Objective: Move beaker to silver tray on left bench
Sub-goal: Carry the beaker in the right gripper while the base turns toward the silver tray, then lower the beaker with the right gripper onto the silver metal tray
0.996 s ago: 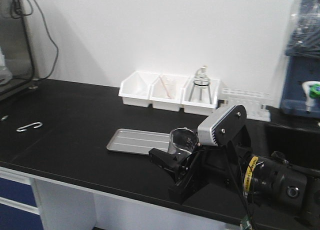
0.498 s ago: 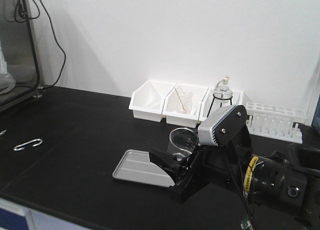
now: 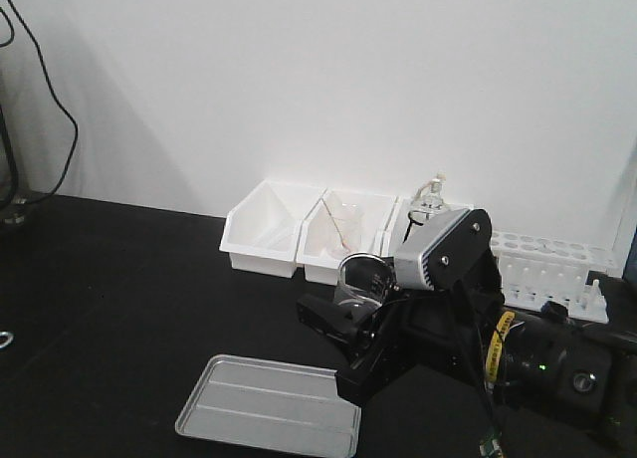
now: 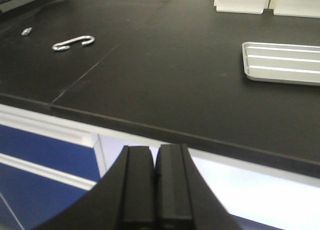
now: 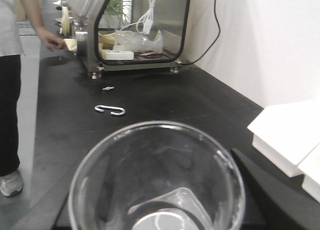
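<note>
My right gripper [image 3: 353,304] is shut on the beaker [image 3: 363,277], a clear glass cylinder held upright above the black worktop of the left bench [image 3: 119,299]. In the right wrist view the beaker's round rim [image 5: 157,180] fills the lower frame, with a dark finger [image 5: 262,187] on each side of it. The silver tray [image 3: 269,410] lies flat on the bench, below and left of the beaker. It also shows at the far right of the left wrist view [image 4: 285,62]. My left gripper [image 4: 154,155] is shut and empty, off the bench's front edge.
White bins [image 3: 264,241] line the wall; one holds a beaker with a pink rod [image 3: 343,229], another a flask on a tripod [image 3: 428,204]. A test-tube rack [image 3: 547,269] stands at the right. A metal hook [image 4: 73,42] lies on the bench. A glass-fronted cabinet [image 5: 135,30] and a person [image 5: 10,65] are at the far end.
The front view has shifted. The tray now sits lower and further left of the beaker, and the bins appear nearer. The beaker stays held in my right gripper.
</note>
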Robot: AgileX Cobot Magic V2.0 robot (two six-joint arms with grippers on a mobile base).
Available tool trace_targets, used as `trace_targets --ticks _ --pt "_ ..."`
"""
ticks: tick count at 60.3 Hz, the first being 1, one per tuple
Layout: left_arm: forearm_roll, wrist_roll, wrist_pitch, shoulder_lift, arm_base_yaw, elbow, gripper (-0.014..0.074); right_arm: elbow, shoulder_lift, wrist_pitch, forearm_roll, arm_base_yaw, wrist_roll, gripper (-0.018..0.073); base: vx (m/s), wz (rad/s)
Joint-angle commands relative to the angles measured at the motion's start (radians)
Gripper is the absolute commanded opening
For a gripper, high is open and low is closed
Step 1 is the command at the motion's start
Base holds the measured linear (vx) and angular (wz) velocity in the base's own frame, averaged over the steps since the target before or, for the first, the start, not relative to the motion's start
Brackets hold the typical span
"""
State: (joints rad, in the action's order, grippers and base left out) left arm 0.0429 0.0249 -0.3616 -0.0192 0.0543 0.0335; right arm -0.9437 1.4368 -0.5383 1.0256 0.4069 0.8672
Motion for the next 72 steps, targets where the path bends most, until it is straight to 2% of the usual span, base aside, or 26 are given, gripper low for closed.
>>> trace_targets --ticks 1,72 --pt "0.008 0.0 0.079 -0.008 0.0 0.019 0.0001 -0.031 -0.037 -0.047 -0.035 -0.001 0.002 -0.0011 0.18 -0.11" --pt "0.008 0.0 0.079 -0.008 0.0 0.019 0.0001 -0.037 -0.007 -0.055 -0.043 -0.001 0.002 -0.0011 0.09 -0.12"
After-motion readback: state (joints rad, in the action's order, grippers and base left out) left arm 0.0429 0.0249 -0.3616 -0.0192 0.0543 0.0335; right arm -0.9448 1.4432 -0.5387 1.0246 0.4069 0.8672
